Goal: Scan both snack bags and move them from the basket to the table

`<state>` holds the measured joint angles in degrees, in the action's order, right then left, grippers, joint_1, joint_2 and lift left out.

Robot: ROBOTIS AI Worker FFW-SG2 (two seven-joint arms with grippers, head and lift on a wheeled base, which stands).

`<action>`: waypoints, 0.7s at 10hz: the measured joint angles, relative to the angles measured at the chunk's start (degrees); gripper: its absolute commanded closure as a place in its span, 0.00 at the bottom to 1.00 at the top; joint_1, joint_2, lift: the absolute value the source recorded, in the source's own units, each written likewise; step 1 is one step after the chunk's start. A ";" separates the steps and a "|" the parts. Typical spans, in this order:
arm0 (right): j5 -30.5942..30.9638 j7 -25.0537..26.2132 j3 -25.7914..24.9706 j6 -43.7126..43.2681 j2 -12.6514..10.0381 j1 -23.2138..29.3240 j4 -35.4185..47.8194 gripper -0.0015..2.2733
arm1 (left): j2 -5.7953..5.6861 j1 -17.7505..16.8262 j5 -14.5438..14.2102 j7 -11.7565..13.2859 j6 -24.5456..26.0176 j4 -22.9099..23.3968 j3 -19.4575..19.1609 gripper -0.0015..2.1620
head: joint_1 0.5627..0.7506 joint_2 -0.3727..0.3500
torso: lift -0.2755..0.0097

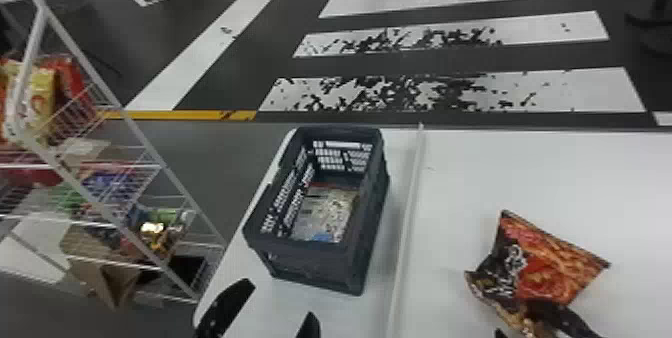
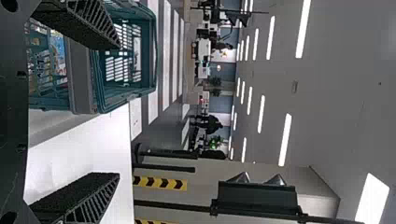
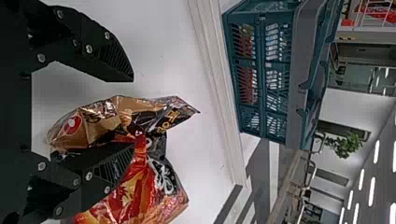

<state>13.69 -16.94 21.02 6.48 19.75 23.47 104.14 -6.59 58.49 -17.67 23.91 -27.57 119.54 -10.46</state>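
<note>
Red-and-orange snack bag (image 1: 550, 257) out on the white worktop (image 1: 550, 172), right of the basket (image 1: 305, 259)

Over on the far left there's a wire rack (image 1: 143, 139) stacked with bright packets (image 1: 42, 97). Next along, low by the worktop's near-left edge, the left claw (image 1: 270, 314) is spread wide with nothing between its fingers, on the near side of the basket. That dark basket sits towards the worktop's left end; down inside I can see something pale and patterned (image 1: 332, 207), with bits of blue and red.

A pale raised strip (image 1: 407, 212) runs just beside it, between the basket and the snack bag. At the right, the right claw (image 1: 527, 323) is spread too, brown-and-gold crinkly packaging (image 3: 100, 121) lying between its fingers, unpinched. That packaging touches the red-and-orange bag; whether it's a separate bag, I can't tell.
</note>
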 measured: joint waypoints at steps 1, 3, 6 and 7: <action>0.33 1.36 0.29 -2.20 0.37 0.37 0.12 0.99 | 0.00 -0.22 -0.08 0.08 0.08 -0.20 0.00 0.01 | 0.70 1.00 | 0.62; -0.23 2.11 -0.05 -3.58 0.63 1.03 1.85 0.99 | 0.00 -0.90 -0.40 0.86 0.26 -0.90 0.00 0.01 | 0.70 1.00 | 0.62; -10.71 -0.38 -6.82 6.52 -0.34 3.07 10.32 0.99 | 0.00 -2.06 -1.07 1.25 0.47 -2.12 0.00 0.01 | 0.70 0.92 | 0.62; -15.77 -2.13 -10.28 11.58 -2.01 3.93 13.76 0.99 | 0.00 -2.61 -1.28 1.31 0.68 -2.49 0.08 0.01 | 0.70 0.88 | 0.62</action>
<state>-2.08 -19.07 10.74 18.06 17.74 27.41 117.90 -6.59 55.88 -18.96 25.21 -26.89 117.06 -10.38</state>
